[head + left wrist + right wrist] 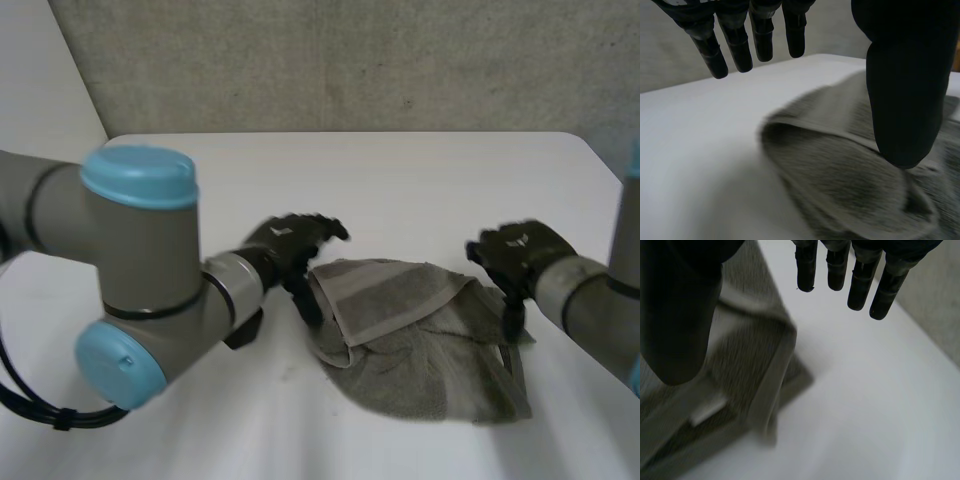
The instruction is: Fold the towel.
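- Grey towel (420,345) lies rumpled and partly folded on the table (400,180), between the hands.
- Left hand (288,245): released, fingers straight, at the towel's left edge.
- Right hand (520,250): released, at its right edge.

Grey tubular arms (140,265) with round light-blue caps (140,175) end in a black left hand (285,245) and right hand (520,250), with segmented fingers (710,50) and thick thumbs (902,90).

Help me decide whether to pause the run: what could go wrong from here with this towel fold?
1. The towel lies bunched, one flap already doubled over askew; folding on would likely set a crooked shape.
2. The left robot hand and right robot hand are open at opposite edges, holding no cloth; closing there may catch just the top layer.
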Controlling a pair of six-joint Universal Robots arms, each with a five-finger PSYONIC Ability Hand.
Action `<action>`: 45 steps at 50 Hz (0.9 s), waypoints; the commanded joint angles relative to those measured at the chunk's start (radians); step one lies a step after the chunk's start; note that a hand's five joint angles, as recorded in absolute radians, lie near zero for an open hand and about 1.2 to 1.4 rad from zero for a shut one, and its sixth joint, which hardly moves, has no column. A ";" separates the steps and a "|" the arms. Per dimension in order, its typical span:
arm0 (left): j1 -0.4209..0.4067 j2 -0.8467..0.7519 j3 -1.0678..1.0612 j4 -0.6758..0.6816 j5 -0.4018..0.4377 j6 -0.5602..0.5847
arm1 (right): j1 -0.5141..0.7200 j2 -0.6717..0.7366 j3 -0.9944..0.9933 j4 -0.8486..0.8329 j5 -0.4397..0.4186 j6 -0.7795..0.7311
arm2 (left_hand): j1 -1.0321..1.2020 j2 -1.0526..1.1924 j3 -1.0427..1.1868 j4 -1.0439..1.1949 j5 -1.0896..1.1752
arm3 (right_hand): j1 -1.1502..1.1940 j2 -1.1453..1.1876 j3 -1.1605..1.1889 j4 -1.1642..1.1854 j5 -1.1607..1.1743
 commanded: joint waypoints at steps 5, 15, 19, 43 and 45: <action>-0.095 -0.125 0.029 0.173 0.036 0.204 | -0.168 -0.122 0.333 -0.138 -0.182 -0.002 | 0.619 0.618 0.618 0.619 0.617 | -0.058 -0.084 -0.073 -0.089 -0.061; -0.027 -0.122 0.103 0.325 -0.316 0.164 | -0.173 -0.165 0.365 -0.165 -0.219 0.017 | 1.108 1.107 1.108 1.109 1.106 | -0.058 -0.084 -0.073 -0.089 -0.061; 0.104 -0.070 0.069 0.364 -0.587 0.089 | -0.167 -0.167 0.371 -0.197 -0.213 0.024 | 1.108 1.107 1.108 1.109 1.106 | -0.058 -0.084 -0.073 -0.089 -0.061; 0.293 0.381 -0.518 0.368 -0.346 0.049 | 0.169 0.026 0.050 -0.218 -0.199 0.207 | -0.085 -0.086 -0.086 -0.084 -0.087 | -0.058 -0.084 -0.073 -0.089 -0.061; 0.297 0.410 -0.537 0.377 -0.339 0.047 | 0.179 0.061 0.001 -0.181 -0.201 0.225 | -0.101 -0.102 -0.101 -0.100 -0.103 | -0.048 -0.074 -0.062 -0.079 -0.051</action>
